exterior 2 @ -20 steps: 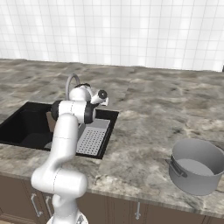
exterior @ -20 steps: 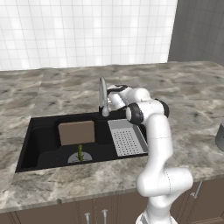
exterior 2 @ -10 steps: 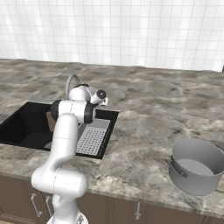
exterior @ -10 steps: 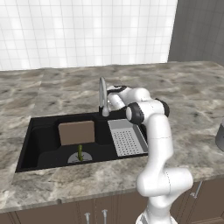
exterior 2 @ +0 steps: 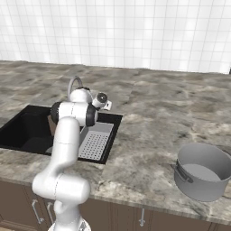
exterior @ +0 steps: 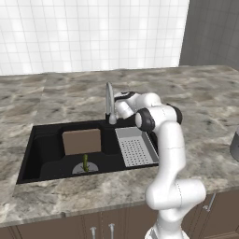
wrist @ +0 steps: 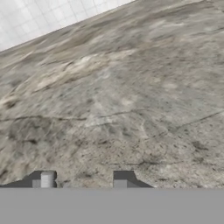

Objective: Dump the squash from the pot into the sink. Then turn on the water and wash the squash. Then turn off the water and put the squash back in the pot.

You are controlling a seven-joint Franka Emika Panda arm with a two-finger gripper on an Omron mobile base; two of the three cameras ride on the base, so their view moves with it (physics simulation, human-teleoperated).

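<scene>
Gripper (exterior: 116, 108) sits at the base of the grey faucet (exterior: 109, 100) behind the sink (exterior: 46, 161), its jaws standing wide apart; whether they pinch the faucet's lever cannot be made out. Squash (exterior: 85, 163) stands on the round drain in the black basin, in front of a brown cutting board (exterior: 81, 141). A perforated tray (exterior: 137, 150) fills the sink's right end. Well apart on the marble counter (exterior 2: 153, 131) stands the pot (exterior 2: 202, 171).

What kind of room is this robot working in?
A kitchen, most likely: a black sink with a faucet set in a marble-look counter, a tiled wall behind, and a metal pot.
</scene>
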